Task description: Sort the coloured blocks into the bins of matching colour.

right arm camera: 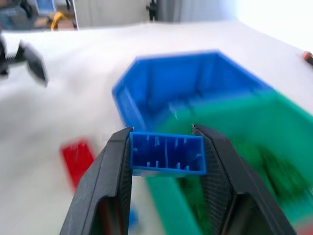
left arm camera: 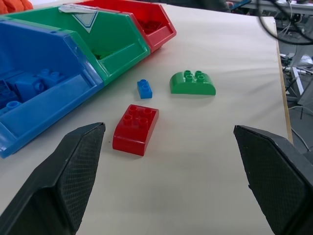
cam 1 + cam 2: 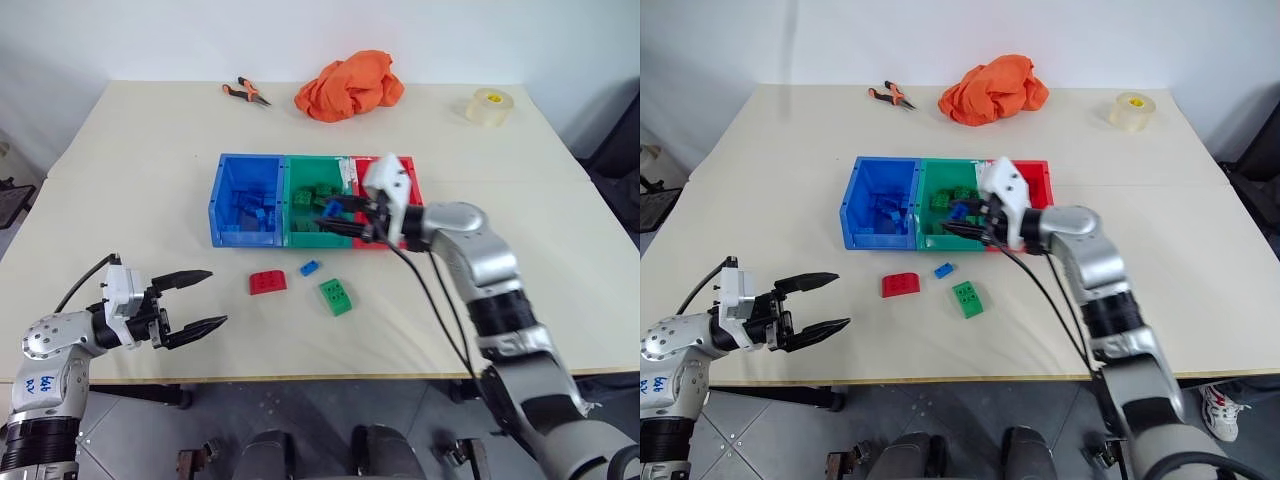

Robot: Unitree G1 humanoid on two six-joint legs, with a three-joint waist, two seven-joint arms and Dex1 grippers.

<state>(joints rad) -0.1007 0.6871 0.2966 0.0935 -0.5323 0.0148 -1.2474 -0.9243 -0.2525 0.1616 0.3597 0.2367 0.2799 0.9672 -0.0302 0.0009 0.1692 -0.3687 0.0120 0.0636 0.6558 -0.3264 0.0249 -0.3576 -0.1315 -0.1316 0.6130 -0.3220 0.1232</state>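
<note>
Three joined bins stand mid-table: blue (image 3: 245,237), green (image 3: 312,162) and red (image 3: 1038,185). My right gripper (image 3: 338,216) hovers level over the green bin's front part, pointing toward the blue bin, shut on a blue block (image 1: 167,154) held between its fingers. In front of the bins lie a red block (image 3: 267,282), a small blue block (image 3: 310,267) and a green block (image 3: 335,296). Further blocks lie inside the blue and green bins. My left gripper (image 3: 195,300) stands open near the table's front left, aimed at the loose blocks, with nothing between its fingers (image 2: 73,166).
At the back of the table (image 3: 120,180) lie an orange cloth (image 3: 348,85), orange-handled pliers (image 3: 245,93) and a roll of tape (image 3: 489,106). A cable hangs along my right arm.
</note>
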